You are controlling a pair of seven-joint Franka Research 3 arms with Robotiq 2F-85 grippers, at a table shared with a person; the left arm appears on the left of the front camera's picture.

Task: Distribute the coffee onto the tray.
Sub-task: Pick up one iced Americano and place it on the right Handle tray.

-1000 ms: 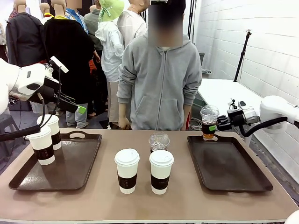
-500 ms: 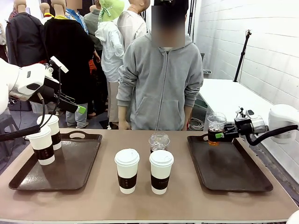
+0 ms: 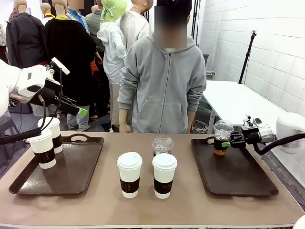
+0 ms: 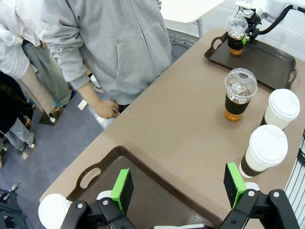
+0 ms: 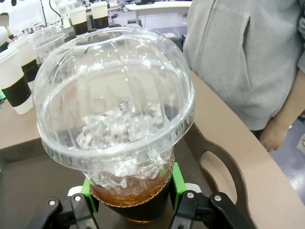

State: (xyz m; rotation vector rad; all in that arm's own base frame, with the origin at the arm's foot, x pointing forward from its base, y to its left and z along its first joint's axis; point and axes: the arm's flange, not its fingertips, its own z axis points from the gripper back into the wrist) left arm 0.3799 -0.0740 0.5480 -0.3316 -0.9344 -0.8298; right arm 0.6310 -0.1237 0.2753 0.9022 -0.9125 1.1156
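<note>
Our right end effector (image 3: 228, 142) clamps a dome-lidded iced coffee (image 3: 222, 138) at the eleven o'clock corner of the right tray (image 3: 248, 192). Our left end effector (image 4: 178, 188) gapes wide and empty above the left tray (image 3: 66, 176).

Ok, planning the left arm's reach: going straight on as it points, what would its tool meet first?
Probably the bare brown tabletop just beyond the dark brown tray's far rim; depth is unclear.
</note>
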